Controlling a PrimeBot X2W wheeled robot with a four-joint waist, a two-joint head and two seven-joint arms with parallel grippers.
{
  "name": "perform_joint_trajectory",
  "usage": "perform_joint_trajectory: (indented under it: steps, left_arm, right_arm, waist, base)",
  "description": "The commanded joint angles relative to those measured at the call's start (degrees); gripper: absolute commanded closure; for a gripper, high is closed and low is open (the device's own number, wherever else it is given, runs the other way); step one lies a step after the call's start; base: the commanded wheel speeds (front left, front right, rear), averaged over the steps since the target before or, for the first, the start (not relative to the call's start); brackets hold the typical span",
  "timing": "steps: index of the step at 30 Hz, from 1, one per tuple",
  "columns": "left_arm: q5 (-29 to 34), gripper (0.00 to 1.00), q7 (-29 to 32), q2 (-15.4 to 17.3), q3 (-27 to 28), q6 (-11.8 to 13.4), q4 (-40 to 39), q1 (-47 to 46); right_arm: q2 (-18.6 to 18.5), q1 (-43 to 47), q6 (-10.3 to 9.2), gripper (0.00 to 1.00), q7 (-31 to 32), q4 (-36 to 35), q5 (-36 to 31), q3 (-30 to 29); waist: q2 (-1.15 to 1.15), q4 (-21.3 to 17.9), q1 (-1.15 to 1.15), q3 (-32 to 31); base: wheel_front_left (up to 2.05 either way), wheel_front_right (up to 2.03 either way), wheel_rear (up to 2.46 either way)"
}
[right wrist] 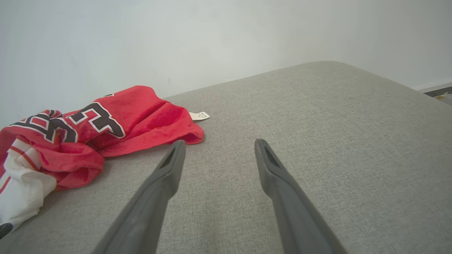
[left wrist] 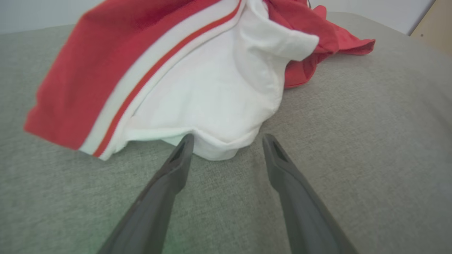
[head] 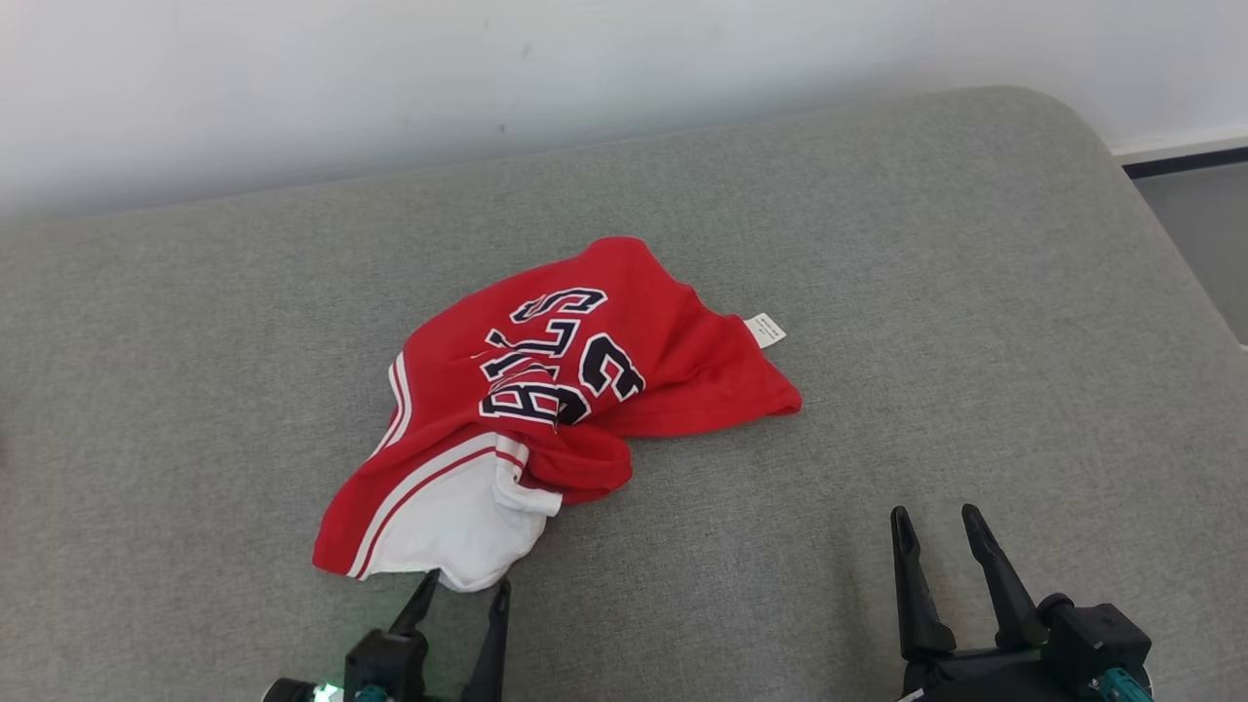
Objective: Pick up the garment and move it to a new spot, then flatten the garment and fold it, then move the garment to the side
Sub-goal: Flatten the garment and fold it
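Observation:
The garment (head: 546, 390) is a red jersey with white trim and dark lettering, lying crumpled in the middle of the grey padded surface (head: 877, 292). Its white part (left wrist: 212, 106) bulges toward my left gripper (left wrist: 227, 139), whose open fingers sit at the cloth's near edge with a bit of it between their tips. In the head view the left gripper (head: 466, 585) is at the jersey's lower white corner. My right gripper (head: 936, 517) stands open over bare surface, to the right of the jersey (right wrist: 88, 134) and apart from it; its tips (right wrist: 219, 143) hold nothing.
A pale wall (head: 487, 78) runs behind the padded surface. The surface's rounded right corner (head: 1092, 127) drops to a darker floor (head: 1199, 224). A small white label (head: 765, 330) sticks out of the jersey's right edge.

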Motion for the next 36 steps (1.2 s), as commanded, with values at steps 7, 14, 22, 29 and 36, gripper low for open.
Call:
perform_joint_trajectory:
  steps: [7, 14, 22, 29, 36]
  left_arm:
    - [-3.2, 1.0, -0.2, -0.1, 0.4, 0.6, 2.6, -2.3]
    - [-4.9, 1.0, -0.2, -0.1, 0.8, 0.8, -3.0, 0.9]
    - [-3.9, 1.0, -0.1, 1.8, 1.7, 0.8, -11.0, 6.9]
    - [-5.3, 1.0, 2.5, 4.1, 3.5, 2.0, -14.6, 13.1]
    - [-6.9, 1.0, 1.7, 4.6, 5.2, 2.9, -9.6, 14.7]
  right_arm:
    - [0.1, 0.4, -0.13, 0.0, 0.0, 0.2, -0.6, -0.5]
    - [0.1, 1.7, -0.13, 0.0, 0.0, 0.2, 0.2, -0.6]
    - [0.1, 2.6, -0.13, 0.0, 0.0, 0.3, 1.3, -0.4]
    - [0.1, 2.3, -0.13, 0.0, 0.0, 0.4, 1.8, -0.1]
    - [0.1, 2.6, -0.13, 0.0, 0.0, 0.9, 0.9, -0.7]
  waist:
    - [0.0, 0.5, 0.0, -1.0]
    - [0.0, 3.9, 0.0, -2.9]
    - [0.0, 7.8, 0.0, -3.6]
    - [0.0, 9.1, 0.0, -2.9]
    - [0.0, 9.0, 0.0, -3.4]
  base:
    - [0.0, 0.0, 0.0]
    - [0.0, 0.0, 0.0]
    - [0.0, 0.0, 0.0]
    - [0.0, 0.0, 0.0]
    - [0.0, 0.0, 0.0]
